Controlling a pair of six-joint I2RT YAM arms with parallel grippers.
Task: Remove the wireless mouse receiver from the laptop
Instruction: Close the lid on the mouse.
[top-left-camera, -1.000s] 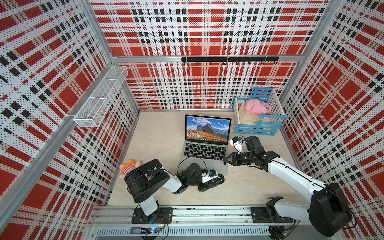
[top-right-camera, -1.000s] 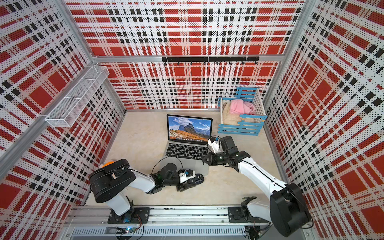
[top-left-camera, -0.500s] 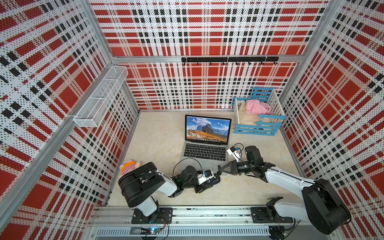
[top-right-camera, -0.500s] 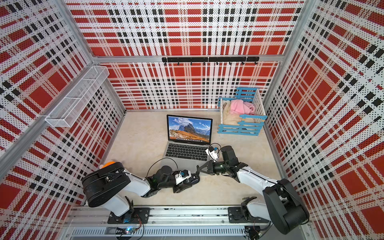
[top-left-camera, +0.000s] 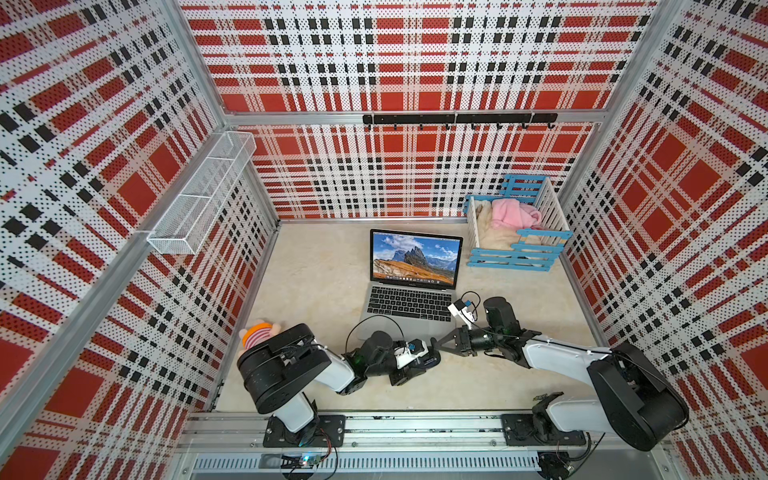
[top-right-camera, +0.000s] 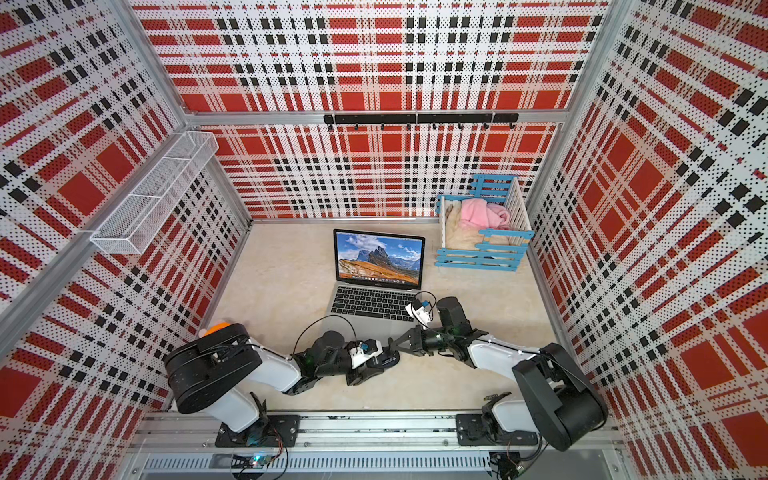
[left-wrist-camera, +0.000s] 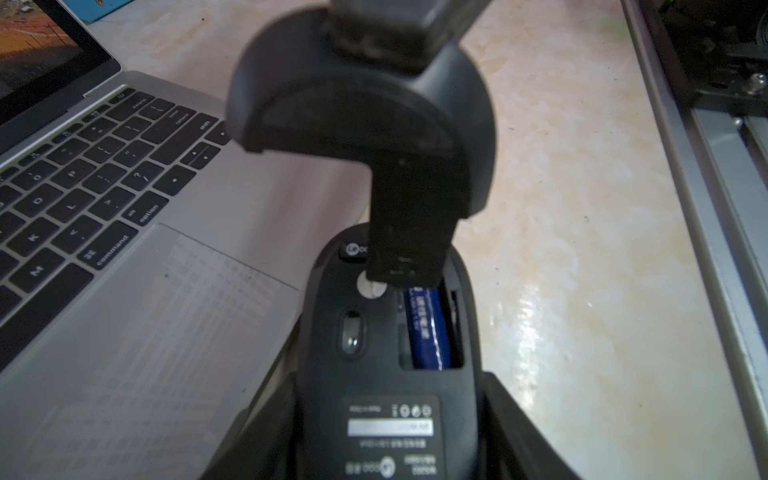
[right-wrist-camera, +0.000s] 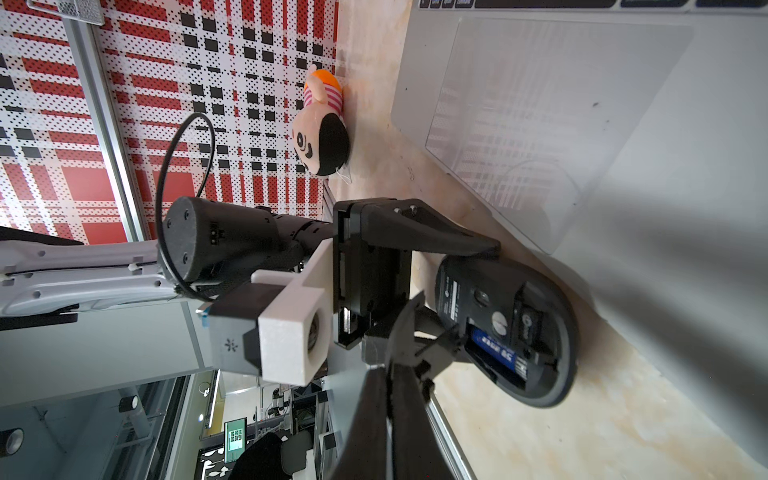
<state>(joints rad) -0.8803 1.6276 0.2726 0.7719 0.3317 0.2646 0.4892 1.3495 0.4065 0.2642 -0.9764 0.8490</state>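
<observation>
One slim silver-grey laptop (top-left-camera: 409, 305) lies mid-frame in a top view; we read "command" and "option" on its keys. One black oval mouse (left-wrist-camera: 374, 374), belly up, sits pinched in the left fingers (right-wrist-camera: 436, 239), holding one blue battery (left-wrist-camera: 428, 332) and the tiny dark wireless mouse receiver (left-wrist-camera: 352, 250), marked "Lo". The right fingers (right-wrist-camera: 365, 419), pressed together, pinch one curved black cover (left-wrist-camera: 357, 104).

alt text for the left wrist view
An upturned black mouse sits gripped in the left end effector, battery bay open showing a blue battery. A curved black cover hovers by the bay; the silver laptop lies alongside.
</observation>
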